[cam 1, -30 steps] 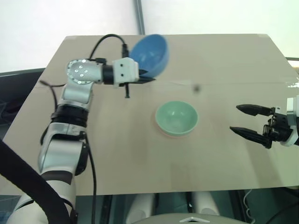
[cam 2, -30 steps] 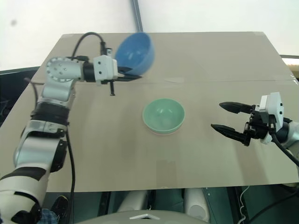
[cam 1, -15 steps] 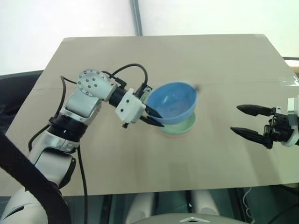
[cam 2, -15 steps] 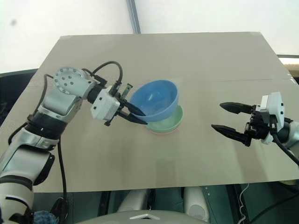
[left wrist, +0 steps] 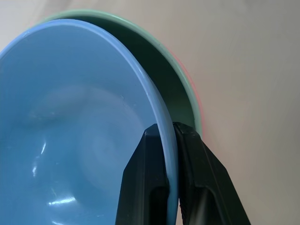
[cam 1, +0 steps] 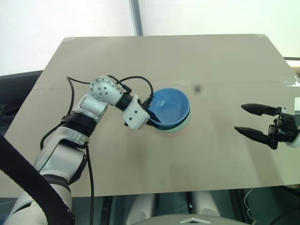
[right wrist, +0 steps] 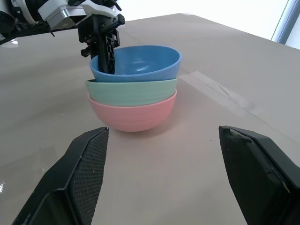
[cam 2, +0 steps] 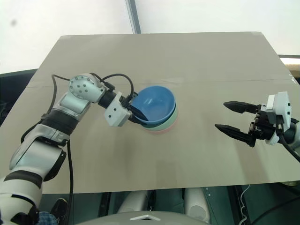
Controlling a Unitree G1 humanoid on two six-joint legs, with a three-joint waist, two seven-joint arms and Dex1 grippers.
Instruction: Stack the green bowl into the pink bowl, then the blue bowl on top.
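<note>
The three bowls stand nested near the middle of the table. The pink bowl (right wrist: 133,116) is at the bottom, the green bowl (right wrist: 131,92) sits in it, and the blue bowl (cam 1: 171,103) lies in the green one, slightly tilted. My left gripper (cam 1: 154,119) is shut on the blue bowl's near-left rim, one finger inside and one outside, as the left wrist view shows on the blue bowl (left wrist: 84,122). My right gripper (cam 1: 240,118) hovers open to the right of the stack, well apart from it, with nothing between its fingers.
The tan table (cam 1: 140,56) has a tape seam (cam 1: 234,84) running across it behind the stack. A small dark mark (cam 1: 197,88) in the left eye view is a smudge on the lens. The table's edges are near on the left and at the front.
My left gripper has brought the blue bowl down and to the right, from above the far left of the table into the green bowl. The right gripper has stayed in place.
</note>
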